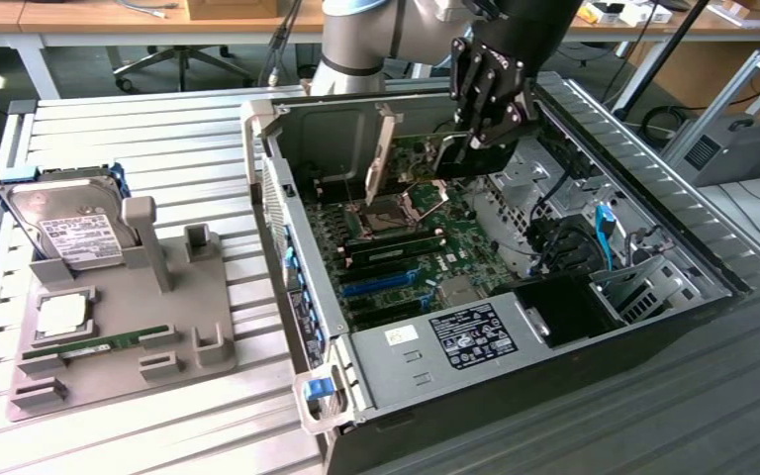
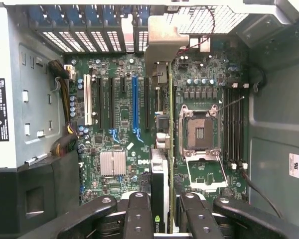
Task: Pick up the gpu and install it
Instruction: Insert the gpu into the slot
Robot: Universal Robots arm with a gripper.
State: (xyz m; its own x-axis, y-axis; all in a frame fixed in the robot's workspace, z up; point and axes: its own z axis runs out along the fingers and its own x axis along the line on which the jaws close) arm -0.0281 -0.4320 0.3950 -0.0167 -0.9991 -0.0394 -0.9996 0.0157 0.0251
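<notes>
We judge the install step is in hand: the gripper [image 2: 163,211], jaws clamped on the gpu [image 2: 159,167], holds the card on edge inside the case [image 1: 394,371], just beside the CPU socket [image 2: 198,132], between it and the blue slot [image 2: 134,99]. Seating calls for the card's edge to line up with a slot. The black slots [image 2: 111,102] past the blue one crowd that side. A hard drive [image 1: 70,223] sits well apart from the socket, outside the case.
</notes>
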